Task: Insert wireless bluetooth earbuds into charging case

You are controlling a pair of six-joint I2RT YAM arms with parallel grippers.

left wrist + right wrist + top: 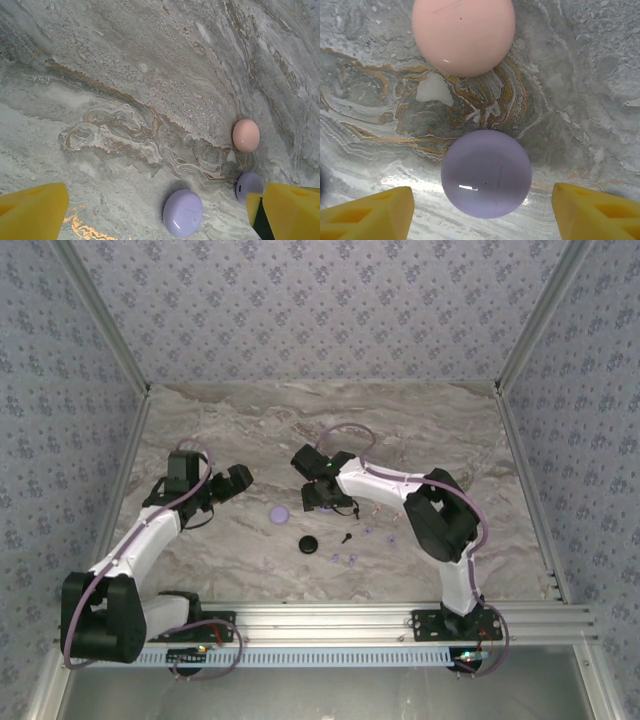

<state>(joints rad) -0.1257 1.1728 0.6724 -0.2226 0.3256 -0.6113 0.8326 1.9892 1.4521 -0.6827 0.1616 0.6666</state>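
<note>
Nothing is in a case yet, as far as the pictures show: the earbuds lie loose on the marble table [450, 440], and every case in view looks like a closed dome. Taking the black case [309, 544] as the mark, the black earbud [346, 537] lies just to its right, apart from it. It is a tiny dark body with a short stem, far smaller than the case. Two lilac earbuds [343, 559] sit a little nearer the arm bases and to the right of the black case. Two more specks lie farther right, and they are lilac earbuds too. A lone lilac case [279, 512] rests to the left of the black case and beyond it. The right gripper [482, 192] hangs beyond the black case, over a second lilac case [486, 173]. Its yellow fingers [367, 215] stand apart on either side of that smooth, glossy dome, and a gap shows on each side. A pink case [463, 35] lies just past it, farther again from the black case. The left gripper [240, 478], well to the left of the black case, is spread wide with nothing between its fingers. By my reading, the whole job remains: a case has to be taken and opened, then each matching bud picked up and seated.
</note>
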